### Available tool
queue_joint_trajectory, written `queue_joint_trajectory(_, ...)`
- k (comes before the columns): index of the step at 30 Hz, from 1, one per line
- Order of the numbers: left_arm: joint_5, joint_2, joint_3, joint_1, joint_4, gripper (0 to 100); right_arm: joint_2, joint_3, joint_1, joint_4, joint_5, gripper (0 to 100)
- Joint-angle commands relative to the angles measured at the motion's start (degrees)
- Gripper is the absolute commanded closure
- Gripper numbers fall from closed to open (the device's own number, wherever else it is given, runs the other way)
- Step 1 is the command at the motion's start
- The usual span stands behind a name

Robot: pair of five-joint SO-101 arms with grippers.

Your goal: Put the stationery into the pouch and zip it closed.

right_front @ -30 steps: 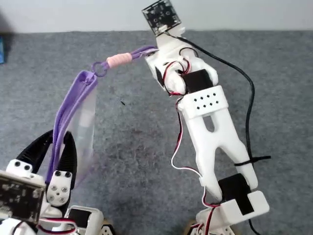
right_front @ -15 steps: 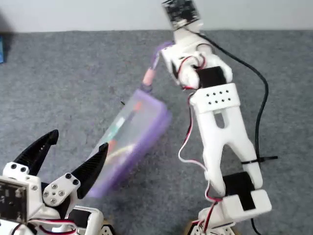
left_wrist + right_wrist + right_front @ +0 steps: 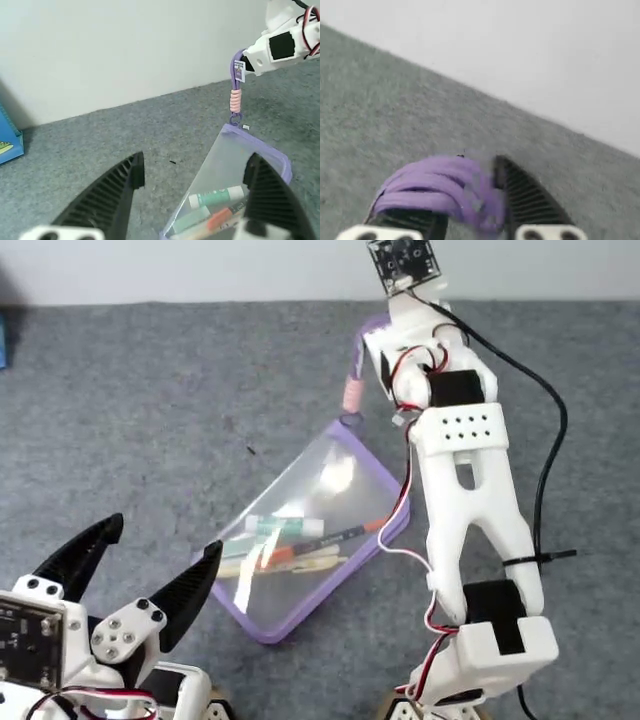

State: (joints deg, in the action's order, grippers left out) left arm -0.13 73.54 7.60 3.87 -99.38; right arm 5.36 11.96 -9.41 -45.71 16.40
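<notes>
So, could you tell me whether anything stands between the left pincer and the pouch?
Nothing visible does: the open left pincer is well above the level of the pouch, with no object between them.

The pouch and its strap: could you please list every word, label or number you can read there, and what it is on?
White tag on the purple strap: dark print, too small to read.
White and green tube inside the pouch: label too blurred to read.
No text is legible.

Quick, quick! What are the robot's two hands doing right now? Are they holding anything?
Left hand: open, holding nothing.
Right hand: opening, letting go of the purple strap of the pouch.
</notes>
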Motion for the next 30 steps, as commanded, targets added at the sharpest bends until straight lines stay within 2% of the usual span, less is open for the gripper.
queue_joint_trajectory(1,0.88,0.09,2.24,-0.18,-0.97,68,-1.63,1.93,1.63,-4.70,0.35,72.4)
queue_joint_trajectory(5,0.88,0.09,4.62,-0.18,-0.97,68,-4.53,2.02,3.91,-9.89,0.26,73.3)
queue_joint_trajectory(10,0.88,0.18,8.57,-0.18,-0.97,68,-9.01,2.02,4.97,-19.91,0.18,79.8)
queue_joint_trajectory(13,2.73,0.18,9.45,-0.88,-0.97,68,-12.09,1.93,4.97,-26.51,0.09,88.4)
queue_joint_trajectory(16,6.68,0.18,9.63,-4.75,-0.97,68,-15.16,1.93,4.97,-32.13,0.09,99.8)
queue_joint_trajectory(18,7.30,0.18,9.71,-7.30,-1.05,68,-17.36,1.93,5.05,-36.00,-0.26,96.9)
queue_joint_trajectory(21,7.21,3.08,9.80,-11.34,-1.05,68,-21.58,1.93,5.05,-41.19,-4.04,99.4)
queue_joint_trajectory(24,7.03,8.26,11.74,-11.87,-1.05,68,-25.71,1.93,4.97,-46.99,-6.51,99.1)
queue_joint_trajectory(30,4.75,20.92,23.52,-12.40,-0.53,82,-33.19,1.76,4.97,-55.52,-12.75,99.1)
